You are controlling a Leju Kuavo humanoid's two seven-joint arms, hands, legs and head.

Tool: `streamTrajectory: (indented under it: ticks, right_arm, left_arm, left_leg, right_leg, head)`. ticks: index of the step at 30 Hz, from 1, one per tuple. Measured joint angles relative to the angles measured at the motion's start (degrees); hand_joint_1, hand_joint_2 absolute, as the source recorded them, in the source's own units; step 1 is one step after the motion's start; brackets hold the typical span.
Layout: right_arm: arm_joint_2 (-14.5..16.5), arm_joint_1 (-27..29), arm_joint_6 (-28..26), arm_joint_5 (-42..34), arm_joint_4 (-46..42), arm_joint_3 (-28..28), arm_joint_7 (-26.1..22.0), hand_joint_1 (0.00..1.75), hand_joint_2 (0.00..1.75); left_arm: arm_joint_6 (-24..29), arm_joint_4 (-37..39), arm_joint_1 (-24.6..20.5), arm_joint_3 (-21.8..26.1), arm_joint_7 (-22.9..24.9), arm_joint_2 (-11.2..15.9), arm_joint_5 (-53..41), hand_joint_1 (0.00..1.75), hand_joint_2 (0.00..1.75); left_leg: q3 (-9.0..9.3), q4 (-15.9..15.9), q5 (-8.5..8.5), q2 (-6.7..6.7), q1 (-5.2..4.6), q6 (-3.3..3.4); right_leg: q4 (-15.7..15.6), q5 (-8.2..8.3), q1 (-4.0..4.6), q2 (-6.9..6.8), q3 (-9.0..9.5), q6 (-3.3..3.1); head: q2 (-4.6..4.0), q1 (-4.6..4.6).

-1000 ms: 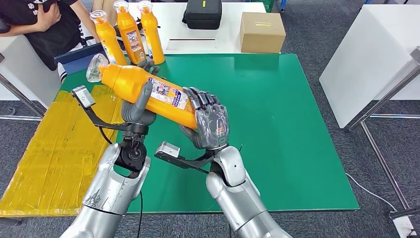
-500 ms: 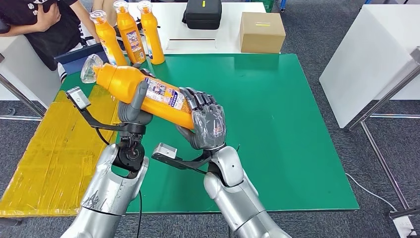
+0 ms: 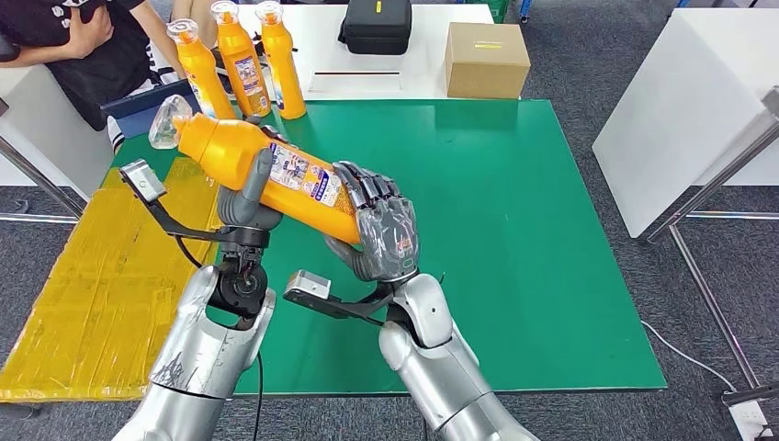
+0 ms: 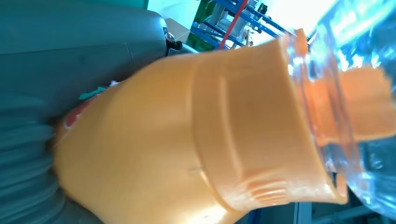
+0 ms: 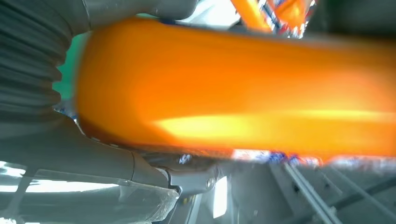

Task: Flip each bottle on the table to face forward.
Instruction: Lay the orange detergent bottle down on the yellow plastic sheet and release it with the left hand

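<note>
A large orange bottle (image 3: 234,154) with a clear cap and a printed label lies tilted above the green table (image 3: 514,202), cap toward the far left. My left hand (image 3: 246,197) grips its middle from below, thumb up over the front. My right hand (image 3: 384,228) wraps its base end. The left wrist view shows the bottle's orange shoulder (image 4: 187,140) and clear cap up close; the right wrist view shows its orange body (image 5: 243,88), blurred. Three more orange bottles (image 3: 241,57) stand upright at the table's far left corner.
A person in a dark top (image 3: 64,46) sits at the far left behind the standing bottles. A black case (image 3: 375,25) and a cardboard box (image 3: 486,59) rest on the white table beyond. Yellow sheeting (image 3: 101,276) covers the surface to my left. A white table (image 3: 680,101) stands right.
Both hands have kept the held bottle in about the same place.
</note>
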Motion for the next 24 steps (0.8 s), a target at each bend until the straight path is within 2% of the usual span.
streamTrajectory:
  ticks: [3, 7, 9, 16, 21, 24]
  right_arm:
    - [-0.06, 1.20, -0.02, -5.71, 0.07, -0.14, -3.91, 0.00, 1.75]
    - [-0.20, 2.48, -0.02, -21.68, 0.26, -0.21, -11.76, 0.00, 1.75]
    - [-0.28, 2.74, -0.02, -26.11, 0.29, -0.33, -14.33, 0.00, 1.75]
    - [-0.42, 3.06, -0.02, -28.33, 0.30, -0.49, -15.78, 0.00, 1.75]
    - [-0.44, 3.28, -0.02, -40.24, -0.69, 0.78, -20.90, 0.00, 1.75]
    - [-0.68, 4.00, -0.02, -44.99, -3.83, 2.54, -21.53, 0.00, 1.75]
  left_arm:
    - [1.17, -0.10, -0.72, 0.73, -1.21, 0.01, -1.36, 1.75, 1.75]
    - [2.22, -0.16, -1.52, 2.81, -3.23, 0.19, -2.92, 1.75, 1.75]
    - [2.32, -0.16, -1.66, 3.70, -3.54, 0.32, -3.10, 1.75, 1.75]
    - [2.44, -0.16, -1.71, 4.93, -3.76, 0.57, -3.20, 1.75, 1.75]
    - [2.99, 0.10, -2.01, 5.92, -5.51, 1.28, -4.48, 1.75, 1.75]
    - [5.24, 0.72, -2.64, 6.37, -7.77, 2.17, -7.86, 1.75, 1.75]
  left_leg:
    - [0.00, 0.00, 0.00, 0.00, 0.00, 0.00]
    - [0.00, 0.00, 0.00, 0.00, 0.01, 0.00]
    - [0.00, -0.01, 0.00, 0.00, 0.01, 0.00]
    - [0.00, 0.00, 0.00, 0.00, 0.00, 0.00]
    - [-0.01, 0.00, 0.00, 0.00, 0.00, 0.00]
    - [0.00, 0.00, 0.00, 0.01, 0.00, 0.00]
  right_leg:
    - [0.00, 0.00, 0.00, 0.00, 0.00, 0.00]
    - [0.00, 0.00, 0.00, 0.00, 0.00, 0.00]
    - [0.00, 0.00, 0.00, 0.00, 0.00, 0.00]
    - [0.00, 0.00, 0.00, 0.00, 0.01, 0.00]
    - [0.00, 0.00, 0.00, 0.00, 0.00, 0.00]
    - [0.00, 0.00, 0.00, 0.00, -0.02, 0.00]
  head:
    - [0.00, 0.01]
    - [0.00, 0.00]
    - [0.00, 0.00]
    - [0.00, 0.00]
    - [0.00, 0.00]
    - [0.00, 0.00]
